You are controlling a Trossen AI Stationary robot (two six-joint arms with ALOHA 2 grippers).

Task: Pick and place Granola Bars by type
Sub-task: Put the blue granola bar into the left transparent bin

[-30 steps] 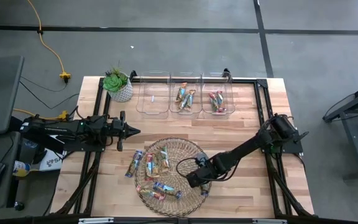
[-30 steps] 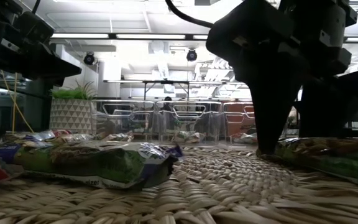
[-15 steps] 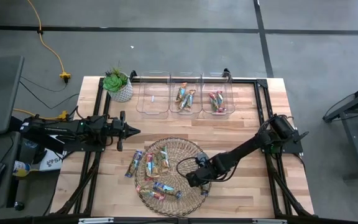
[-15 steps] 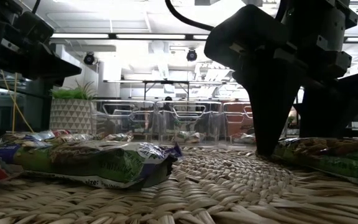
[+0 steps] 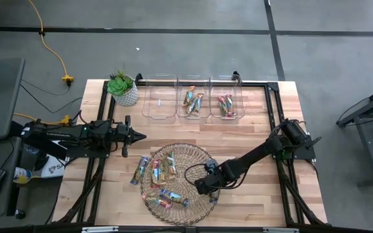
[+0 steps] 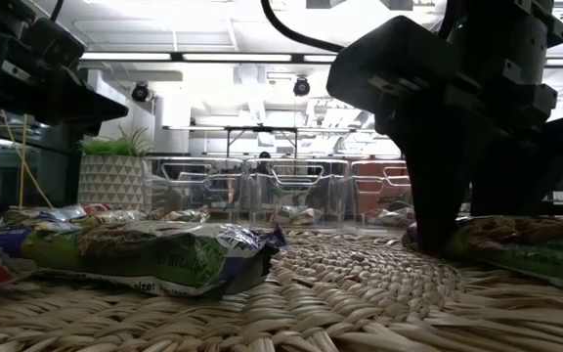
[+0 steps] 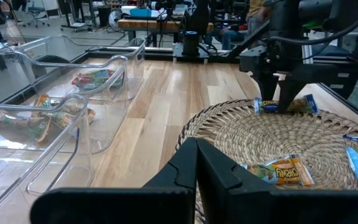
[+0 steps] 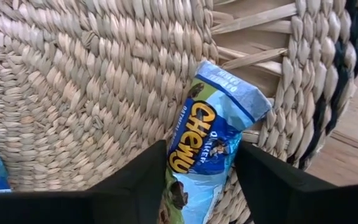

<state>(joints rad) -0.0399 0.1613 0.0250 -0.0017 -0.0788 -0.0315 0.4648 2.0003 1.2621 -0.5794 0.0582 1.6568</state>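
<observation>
table point(image 5: 258, 139): wooden top carrying the mat, the bins and both arms
wicker mat point(image 5: 188, 162): round, near the front edge, most of the Granola Bars point(image 5: 164, 169) scattered on it, one lying half off its left rim
clear bins point(image 5: 192, 98): three in a row at the back; middle and right hold a few bars, left looks empty
left gripper point(image 5: 140, 136): parked off the mat's left side, jaws pressed together, nothing in them
right gripper point(image 8: 199, 186): down at the mat's right rim, jaws part open, one finger each side of the blue bar
blue bar point(image 8: 207, 140): flat on the weave at the rim, not lifted
step: grasp
next: finish the squeeze squarely across the wrapper, lift clear, carry to the matching bin
</observation>
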